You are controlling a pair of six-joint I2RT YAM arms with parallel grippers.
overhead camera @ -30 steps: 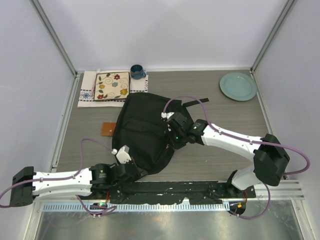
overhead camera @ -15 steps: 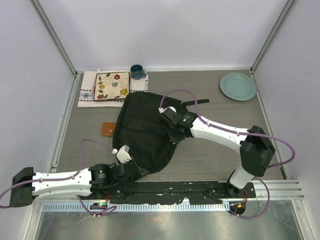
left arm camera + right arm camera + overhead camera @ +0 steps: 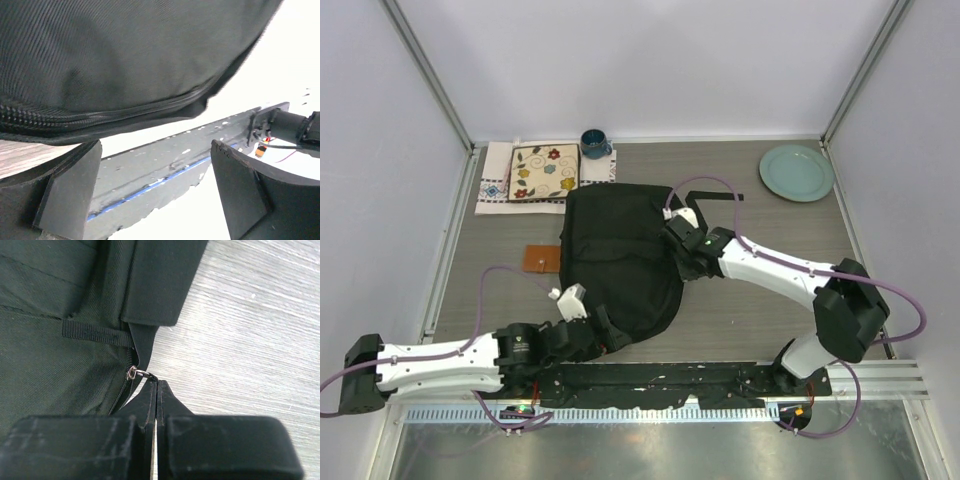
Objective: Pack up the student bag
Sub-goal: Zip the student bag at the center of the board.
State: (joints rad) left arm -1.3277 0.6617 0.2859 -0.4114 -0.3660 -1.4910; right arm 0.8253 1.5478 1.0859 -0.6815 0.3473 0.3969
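Top external view: the student bag [image 3: 618,250], black and rounded, lies flat in the middle of the wooden table [image 3: 750,320], one strap [image 3: 715,198] trailing toward the far right. The right gripper [image 3: 686,264] sits at the bag's right edge; the left gripper [image 3: 613,334] lies at its near edge. A brown wallet [image 3: 542,259] rests just left of the bag. Along the far edge lie a floral tile [image 3: 544,171] on a patterned cloth [image 3: 498,186] and a blue mug [image 3: 594,143]; a pale green plate [image 3: 797,172] sits in the far right corner.

Left wrist view: the left gripper [image 3: 156,150] stands with its jaws wide apart, nothing between them. The student bag [image 3: 125,55] hangs across the top of the frame, its zip [image 3: 90,116] running just above the fingers [image 3: 67,192].

Right wrist view: the right gripper [image 3: 156,385] has its jaws pressed together, tips meeting a small metal ring [image 3: 133,373] on the zip of the student bag [image 3: 50,355], at the bag's edge beside bare table [image 3: 250,340]. Whether a pull tab is pinched between them cannot be told.
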